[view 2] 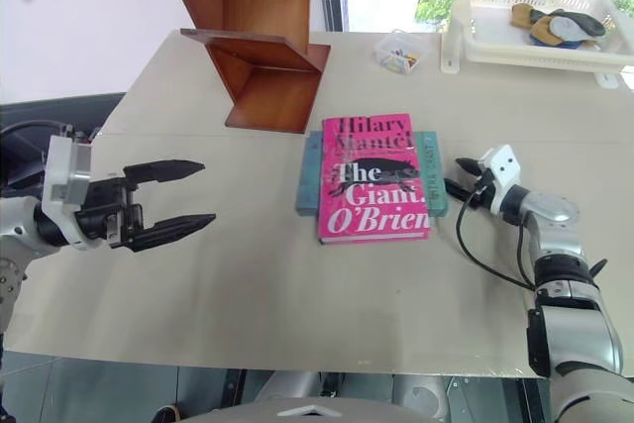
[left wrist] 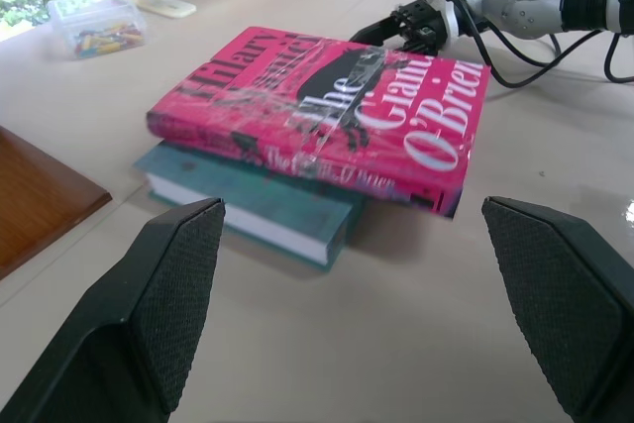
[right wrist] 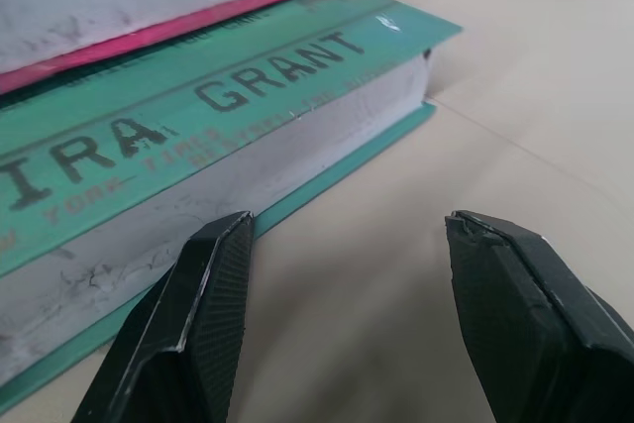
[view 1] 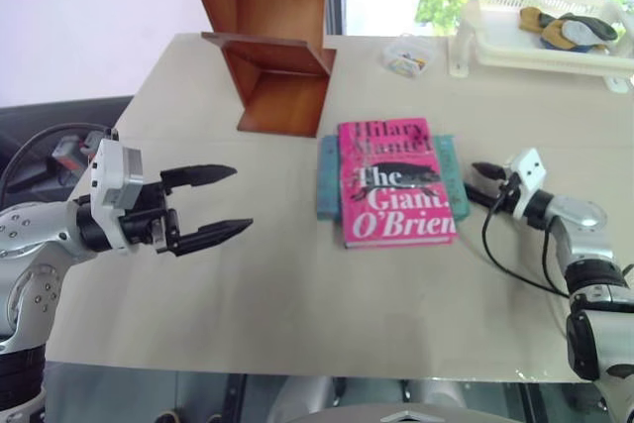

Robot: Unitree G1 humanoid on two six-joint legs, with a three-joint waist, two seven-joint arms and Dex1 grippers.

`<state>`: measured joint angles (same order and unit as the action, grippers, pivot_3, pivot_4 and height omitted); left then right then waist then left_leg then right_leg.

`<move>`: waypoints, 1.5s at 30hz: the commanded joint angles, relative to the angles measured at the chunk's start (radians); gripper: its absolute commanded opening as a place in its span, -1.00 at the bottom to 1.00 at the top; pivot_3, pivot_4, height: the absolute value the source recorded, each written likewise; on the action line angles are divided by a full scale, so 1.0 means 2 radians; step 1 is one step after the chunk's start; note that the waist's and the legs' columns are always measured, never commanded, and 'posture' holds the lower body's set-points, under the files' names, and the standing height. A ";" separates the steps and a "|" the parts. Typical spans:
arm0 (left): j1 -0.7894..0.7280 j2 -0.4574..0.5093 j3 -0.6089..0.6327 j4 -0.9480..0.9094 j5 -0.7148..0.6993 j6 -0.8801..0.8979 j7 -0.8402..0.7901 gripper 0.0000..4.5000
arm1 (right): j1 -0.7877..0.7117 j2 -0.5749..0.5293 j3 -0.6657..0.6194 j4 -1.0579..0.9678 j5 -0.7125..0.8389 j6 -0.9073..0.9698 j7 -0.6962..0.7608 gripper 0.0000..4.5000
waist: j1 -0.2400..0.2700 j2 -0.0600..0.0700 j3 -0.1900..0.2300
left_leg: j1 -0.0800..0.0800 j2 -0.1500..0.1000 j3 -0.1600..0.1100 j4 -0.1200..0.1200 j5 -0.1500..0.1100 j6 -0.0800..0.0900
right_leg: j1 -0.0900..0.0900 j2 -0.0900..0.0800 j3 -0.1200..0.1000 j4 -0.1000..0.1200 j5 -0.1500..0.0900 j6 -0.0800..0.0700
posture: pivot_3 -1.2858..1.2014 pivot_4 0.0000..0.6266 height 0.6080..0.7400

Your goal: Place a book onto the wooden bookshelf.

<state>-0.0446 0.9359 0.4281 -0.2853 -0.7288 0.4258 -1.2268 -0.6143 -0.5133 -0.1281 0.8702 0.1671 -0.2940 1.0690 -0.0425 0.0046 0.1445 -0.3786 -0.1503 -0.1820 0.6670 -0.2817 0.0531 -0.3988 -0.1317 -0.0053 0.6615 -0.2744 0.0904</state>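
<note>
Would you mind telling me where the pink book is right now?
The pink book lies flat on the teal book at the table's middle, just in front of the wooden bookshelf, with the right end effector beside it.

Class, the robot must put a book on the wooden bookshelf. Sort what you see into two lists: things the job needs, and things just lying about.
Needed:
pink book
teal book under the pink one
wooden bookshelf
right gripper, open beside the books
left gripper, open

Lying about:
white tray
small clear box
</note>
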 commanded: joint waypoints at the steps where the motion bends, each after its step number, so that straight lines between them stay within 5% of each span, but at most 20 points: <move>1: 0.001 0.002 0.013 0.004 0.001 -0.013 -0.007 0.99 | 0.008 0.007 0.005 -0.044 0.017 0.001 0.018 0.40 | 0.000 0.000 0.000 | 0.000 0.000 0.000 0.000 0.000 0.000 | 0.000 0.000 0.000 0.000 0.000 0.000 | 0.03 -0.52 1.00; 12: 0.000 0.003 0.013 0.018 0.007 -0.025 -0.013 0.99 | -0.068 -0.043 0.006 0.017 -0.046 -0.048 -0.107 0.40 | 0.000 0.000 0.000 | 0.000 0.000 0.001 0.000 0.000 0.000 | -0.001 0.000 0.001 0.000 0.000 0.000 | 0.03 -0.52 1.00; 45: 0.023 0.006 0.027 -0.001 0.007 -0.018 0.006 0.99 | -0.149 0.095 0.096 -0.003 -0.062 -0.031 -0.064 0.40 | -0.002 0.000 0.000 | 0.000 0.003 0.004 -0.001 0.000 -0.001 | -0.004 0.005 0.005 0.000 0.001 -0.002 | 0.03 -0.52 1.00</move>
<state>0.0003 0.9360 0.4371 -0.2616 -0.7099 0.3948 -1.2190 -0.8815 -0.3272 0.0629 0.8827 0.0377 -0.3392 0.9344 -0.0455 0.0053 0.1450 -0.3793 -0.1435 -0.1746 0.6652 -0.2819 0.0519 -0.4068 -0.1225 0.0038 0.6624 -0.2717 0.0863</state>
